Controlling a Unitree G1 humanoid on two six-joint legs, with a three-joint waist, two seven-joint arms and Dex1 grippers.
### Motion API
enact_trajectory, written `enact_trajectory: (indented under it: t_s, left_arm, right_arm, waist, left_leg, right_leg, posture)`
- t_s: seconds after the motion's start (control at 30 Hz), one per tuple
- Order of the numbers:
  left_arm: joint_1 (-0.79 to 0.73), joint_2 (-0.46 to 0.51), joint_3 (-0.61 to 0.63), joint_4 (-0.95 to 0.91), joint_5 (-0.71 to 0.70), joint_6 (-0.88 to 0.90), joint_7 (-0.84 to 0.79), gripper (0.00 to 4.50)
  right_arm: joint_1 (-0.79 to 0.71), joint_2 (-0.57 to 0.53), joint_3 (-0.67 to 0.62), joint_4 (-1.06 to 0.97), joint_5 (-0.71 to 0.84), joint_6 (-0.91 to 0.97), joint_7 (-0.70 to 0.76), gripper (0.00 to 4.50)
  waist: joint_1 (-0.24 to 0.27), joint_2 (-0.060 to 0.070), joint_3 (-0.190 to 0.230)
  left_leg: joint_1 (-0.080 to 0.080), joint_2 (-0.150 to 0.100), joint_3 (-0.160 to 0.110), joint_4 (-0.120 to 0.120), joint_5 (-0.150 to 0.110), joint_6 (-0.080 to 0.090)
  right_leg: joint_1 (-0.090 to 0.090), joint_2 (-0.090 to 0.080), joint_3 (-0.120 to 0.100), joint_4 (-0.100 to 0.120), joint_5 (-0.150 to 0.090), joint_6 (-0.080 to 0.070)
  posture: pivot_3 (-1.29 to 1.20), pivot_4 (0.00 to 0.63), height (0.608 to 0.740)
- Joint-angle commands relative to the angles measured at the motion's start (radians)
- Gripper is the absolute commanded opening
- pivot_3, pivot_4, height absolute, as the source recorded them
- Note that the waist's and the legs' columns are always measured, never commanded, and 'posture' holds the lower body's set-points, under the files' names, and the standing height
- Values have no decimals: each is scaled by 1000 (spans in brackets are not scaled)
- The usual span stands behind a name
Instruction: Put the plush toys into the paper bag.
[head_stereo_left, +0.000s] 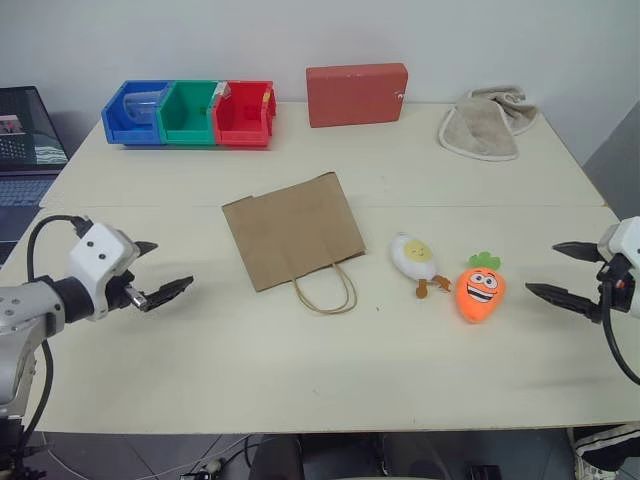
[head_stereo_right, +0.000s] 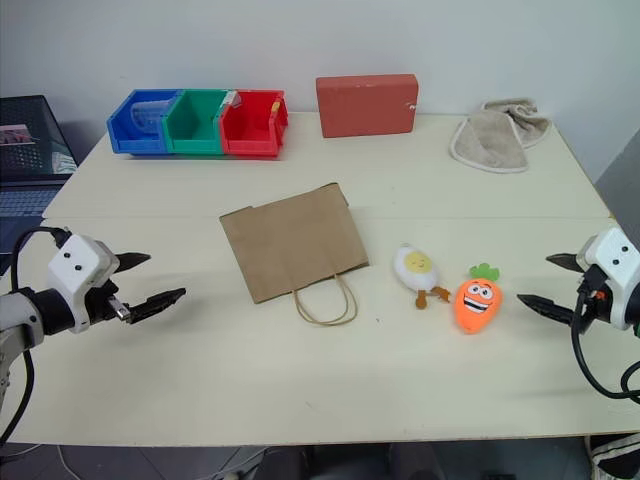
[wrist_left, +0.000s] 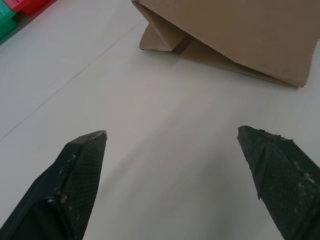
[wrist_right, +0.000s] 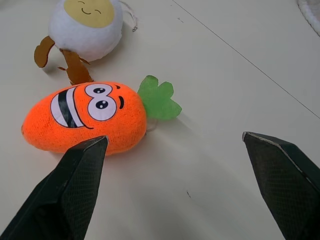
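Both end effectors, left (head_stereo_left: 150, 270) and right (head_stereo_left: 562, 270), hang wide open and empty. The carrot (head_stereo_left: 480, 290) and egg (head_stereo_left: 414, 258) lie right of the flat bag (head_stereo_left: 290, 230) (mouth toward you). Take the carrot across its body.

- I see the paper bag (head_stereo_left: 292, 230) lying flat at the middle of the table (head_stereo_left: 300, 390), its handles toward me.
- Right of it lies the egg toy (head_stereo_left: 414, 258), then the carrot toy (head_stereo_left: 480, 290) — just beside each other.
- Along the far edge: the bins (head_stereo_left: 190, 112) on the left, the box (head_stereo_left: 356, 94) centre, the towel (head_stereo_left: 485, 125) right.
- A laptop (head_stereo_left: 25, 140) sits off the table's left.
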Motion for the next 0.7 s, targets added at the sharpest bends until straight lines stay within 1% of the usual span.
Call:
enact_trajectory:
  t_s: [0.03,0.23,0.4,0.53,0.7]
  left_arm:
    - [-19,0,7,-23,-7,21,10,4471]
    - [-10,-7,17,-53,-11,33,12,4471]
    - [6,-10,26,-40,-17,-12,-26,4471]
    - [-7,-31,33,-30,-16,-22,-5,4471]
    - [-8,-34,17,-11,8,-54,-9,4471]
  right_arm:
    - [-17,1,-27,-21,1,-17,-5,4500]
    - [-28,-1,-20,-4,-8,-30,4,4500]
    - [-48,-1,-9,0,-11,-35,3,4500]
    - [-59,-1,-4,8,-15,-40,4,4500]
    - [-66,3,0,8,-14,-42,4,4500]
  waist:
    - [1,0,0]
    - [2,0,0]
    - [0,0,0]
    - [2,0,0]
    - [2,0,0]
  left_leg:
    - [0,0,0,0,0,0]
    - [0,0,0,0,0,0]
    - [0,0,0,0,0,0]
    - [0,0,0,0,0,0]
    - [0,0,0,0,0,0]
  right_leg:
    - [0,0,0,0,0,0]
    - [0,0,0,0,0,0]
    - [0,0,0,0,0,0]
    - [0,0,0,0,0,0]
    - [0,0,0,0,0,0]
  posture:
    - [0,150,740]
    - [0,150,740]
    - [0,150,740]
    - [0,150,740]
    - [0,150,740]
